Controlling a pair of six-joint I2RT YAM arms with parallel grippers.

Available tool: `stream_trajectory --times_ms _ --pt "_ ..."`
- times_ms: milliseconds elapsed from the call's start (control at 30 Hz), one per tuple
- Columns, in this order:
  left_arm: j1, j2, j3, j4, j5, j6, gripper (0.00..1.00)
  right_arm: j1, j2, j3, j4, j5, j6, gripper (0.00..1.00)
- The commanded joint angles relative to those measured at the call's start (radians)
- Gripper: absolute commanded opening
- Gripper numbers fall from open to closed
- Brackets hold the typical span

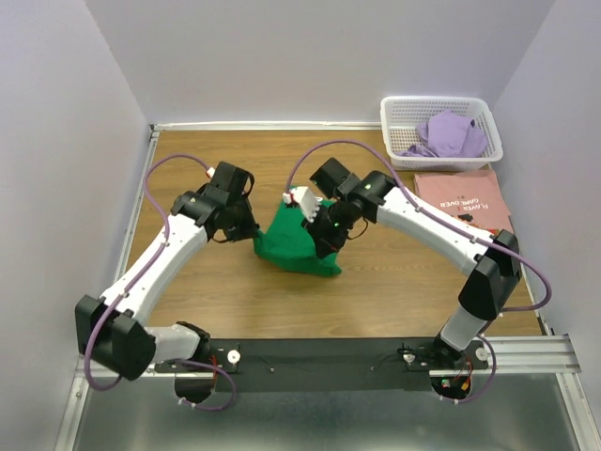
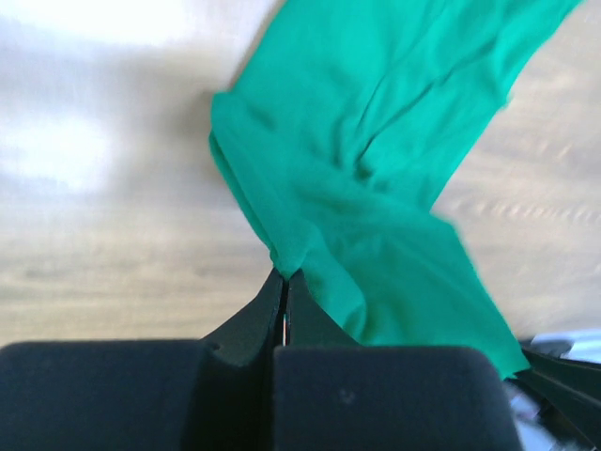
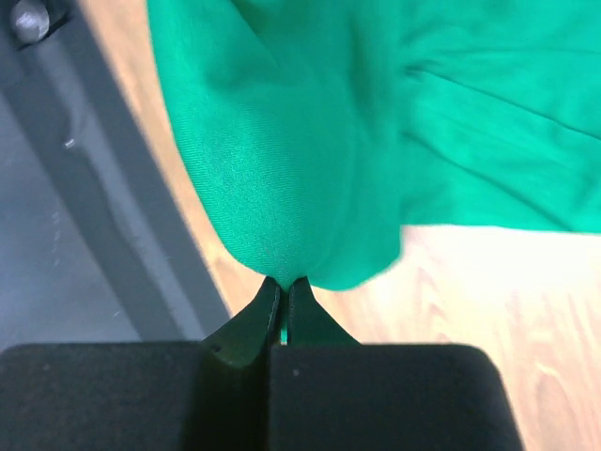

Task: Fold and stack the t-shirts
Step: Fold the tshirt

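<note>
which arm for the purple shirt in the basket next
Right, probably: the basket holding the purple shirt sits far right, on its side. Left tool and right tool both pinch the green shirt.

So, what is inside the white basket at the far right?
A crumpled lavender-purple t-shirt lies inside the white basket. Whether anything is beneath it cannot be seen, because the cloth covers the bottom there.

Left arm: stretched forward, angled inward. Left gripper: fingers pinched together on green t-shirt. Right arm: arched inward. Right gripper: pinched on same shirt.
</note>
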Motion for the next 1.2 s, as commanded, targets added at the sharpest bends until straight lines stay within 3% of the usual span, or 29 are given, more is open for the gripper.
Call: stream_trajectory --times_ms 0,300,500,700,900,1167 --pt "0.037 0.099 0.069 0.12 -0.042 0.037 0.0 -0.086 0.034 0.041 -0.024 -0.001 -0.042 0.0" --pt "0.077 0.385 0.309 0.216 -0.009 0.112 0.0 -0.297 0.118 0.04 0.075 -0.141 -0.071 0.01" --pt "0.078 0.6 0.433 0.294 0.079 0.134 0.0 -0.383 0.198 0.027 0.152 -0.136 -0.062 0.01" --pt "0.078 0.746 0.487 0.407 0.07 0.155 0.0 -0.451 0.258 -0.029 0.279 -0.112 -0.04 0.01" --pt "0.077 0.8 0.496 0.538 0.078 0.181 0.0 -0.488 0.279 -0.089 0.374 -0.072 -0.022 0.01" --pt "0.085 0.786 0.429 0.618 0.046 0.141 0.0 -0.492 0.314 -0.048 0.39 -0.026 -0.011 0.01"
